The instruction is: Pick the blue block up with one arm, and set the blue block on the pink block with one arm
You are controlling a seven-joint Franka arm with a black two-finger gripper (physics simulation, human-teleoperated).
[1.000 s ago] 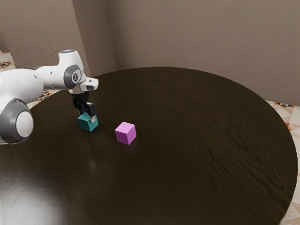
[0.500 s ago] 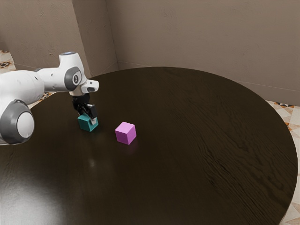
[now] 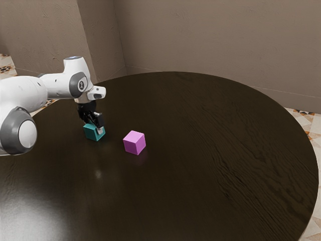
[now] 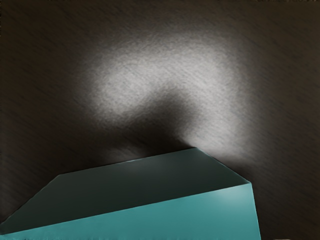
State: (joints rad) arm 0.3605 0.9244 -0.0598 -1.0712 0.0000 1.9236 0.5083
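Observation:
The blue block (image 3: 93,132), a teal cube, rests on the dark round table (image 3: 210,150) toward the exterior view's left. My gripper (image 3: 94,124) comes straight down onto it, its black fingers (image 3: 99,119) against two opposite sides of the cube, shut on it. In the wrist view the blue block (image 4: 150,205) looms large just under my hand, with its shadow on the tabletop beyond it. The pink block (image 3: 134,142) stands upright on the table, about one block's width from the blue one toward the exterior view's right, with nothing on it.
The table's curved edge (image 3: 301,140) runs along the exterior view's right, with tiled floor (image 3: 308,123) past it. Beige walls (image 3: 210,40) stand behind the table. My white arm (image 3: 30,100) spans the left side.
My arm has shifted very slightly over the blue block. The block and the pink block stay where they were.

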